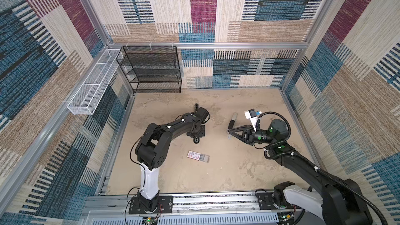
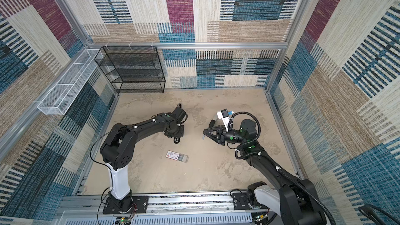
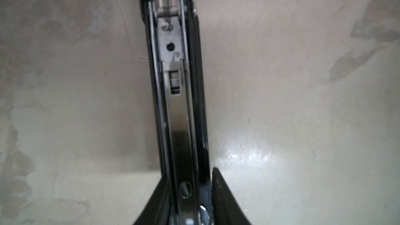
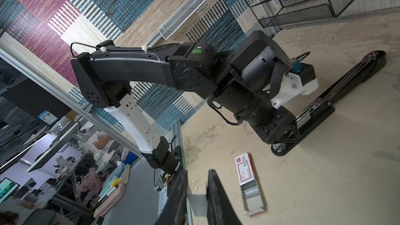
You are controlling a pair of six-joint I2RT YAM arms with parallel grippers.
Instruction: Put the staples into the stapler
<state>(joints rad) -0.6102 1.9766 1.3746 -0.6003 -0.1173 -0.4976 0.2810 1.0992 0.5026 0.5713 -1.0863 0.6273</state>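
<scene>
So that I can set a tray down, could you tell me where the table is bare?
Bare: the front strip between box and rail, and the back right beside the rack. Crowded: the middle, around stapler, left gripper and right gripper.

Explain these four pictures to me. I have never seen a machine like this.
These are two robot arms mounted along a table's near edge: the left arm and the right arm. Two pictures look down from two overhead cameras. The other two come from a camera on each arm's wrist. On the table lie an opened stapler and a box with staples showing at its open end. The left tool straddles the stapler and grips it. The right tool pinches a staple strip.
</scene>
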